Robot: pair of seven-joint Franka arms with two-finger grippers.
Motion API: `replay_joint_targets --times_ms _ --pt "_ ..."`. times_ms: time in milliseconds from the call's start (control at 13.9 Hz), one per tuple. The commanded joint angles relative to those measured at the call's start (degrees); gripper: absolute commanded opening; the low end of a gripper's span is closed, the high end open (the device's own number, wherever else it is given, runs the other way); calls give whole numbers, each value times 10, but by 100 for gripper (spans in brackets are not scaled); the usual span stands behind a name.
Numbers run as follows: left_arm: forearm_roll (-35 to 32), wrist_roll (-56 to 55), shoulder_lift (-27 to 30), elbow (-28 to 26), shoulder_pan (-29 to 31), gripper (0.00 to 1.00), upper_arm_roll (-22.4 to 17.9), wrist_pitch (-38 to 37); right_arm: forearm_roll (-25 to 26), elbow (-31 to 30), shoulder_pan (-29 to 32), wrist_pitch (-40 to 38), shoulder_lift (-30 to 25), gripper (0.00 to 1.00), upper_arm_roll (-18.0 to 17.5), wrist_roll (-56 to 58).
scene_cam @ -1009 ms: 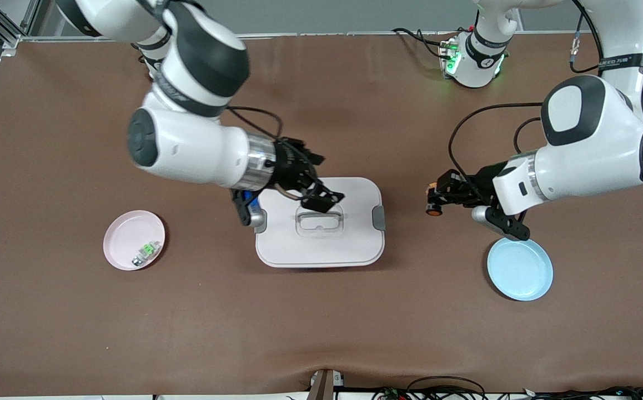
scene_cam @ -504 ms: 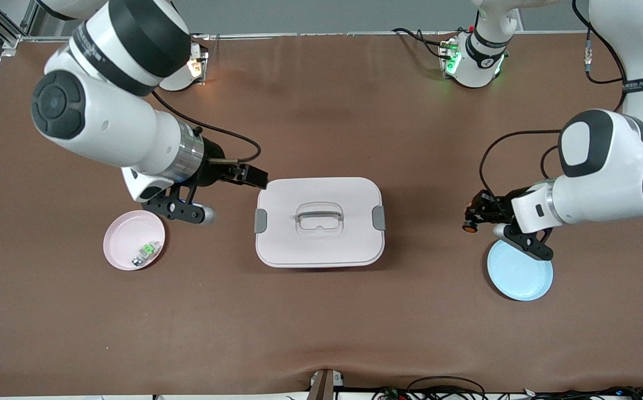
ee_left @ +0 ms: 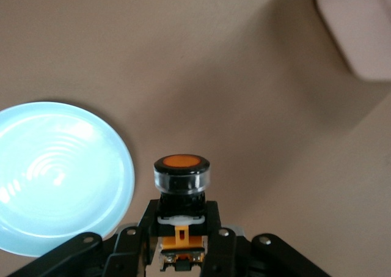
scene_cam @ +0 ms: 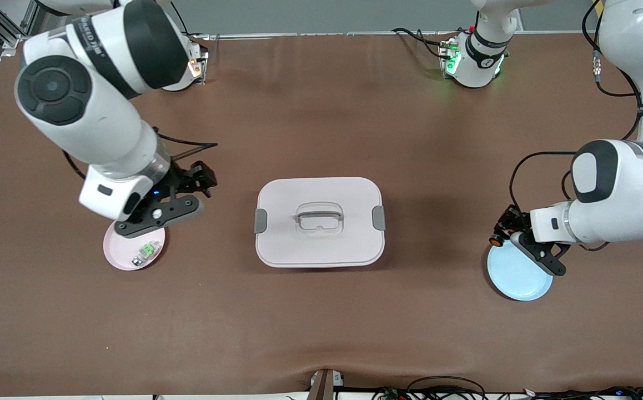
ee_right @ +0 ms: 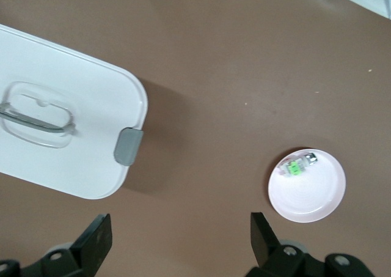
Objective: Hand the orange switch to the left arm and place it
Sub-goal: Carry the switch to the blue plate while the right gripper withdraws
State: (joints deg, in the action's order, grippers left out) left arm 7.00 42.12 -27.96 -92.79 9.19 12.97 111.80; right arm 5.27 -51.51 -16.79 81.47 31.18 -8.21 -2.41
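The orange switch (scene_cam: 494, 241) (ee_left: 181, 173), black-bodied with a round orange cap, is clamped in my left gripper (scene_cam: 502, 232) (ee_left: 181, 228), which is shut on it. It hangs over the table just beside the rim of the blue plate (scene_cam: 520, 273) (ee_left: 58, 179), toward the left arm's end. The white lidded box (scene_cam: 319, 221) (ee_right: 58, 127) stands mid-table, apart from both grippers. My right gripper (scene_cam: 204, 178) (ee_right: 178, 237) is open and holds nothing, over bare table between the box and the pink plate (scene_cam: 127, 254).
The pink plate (ee_right: 307, 185) holds a small green and clear component (scene_cam: 146, 250) (ee_right: 295, 166). A corner of the box (ee_left: 360, 26) shows in the left wrist view. Cables and the two arm bases line the table's edge farthest from the front camera.
My right gripper has pulled away from above the box lid toward the pink plate. My left gripper has carried the orange switch away from the box to the blue plate's rim.
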Motion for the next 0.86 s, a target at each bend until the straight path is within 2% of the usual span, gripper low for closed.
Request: replay_joint_targets --times_ms 0,144,504,793 --pt "-58 68 -20 9 13 0 2 22 8 -9 53 -5 -22 100 -8 23" --pt "-91 129 -41 21 19 0 2 32 10 -9 71 -6 -24 100 -5 14" --pt "-92 308 -88 28 40 0 2 91 5 -11 148 -37 -32 100 -1 23" --pt "-99 390 -116 30 50 0 2 126 10 -11 188 -35 -31 100 -1 15"
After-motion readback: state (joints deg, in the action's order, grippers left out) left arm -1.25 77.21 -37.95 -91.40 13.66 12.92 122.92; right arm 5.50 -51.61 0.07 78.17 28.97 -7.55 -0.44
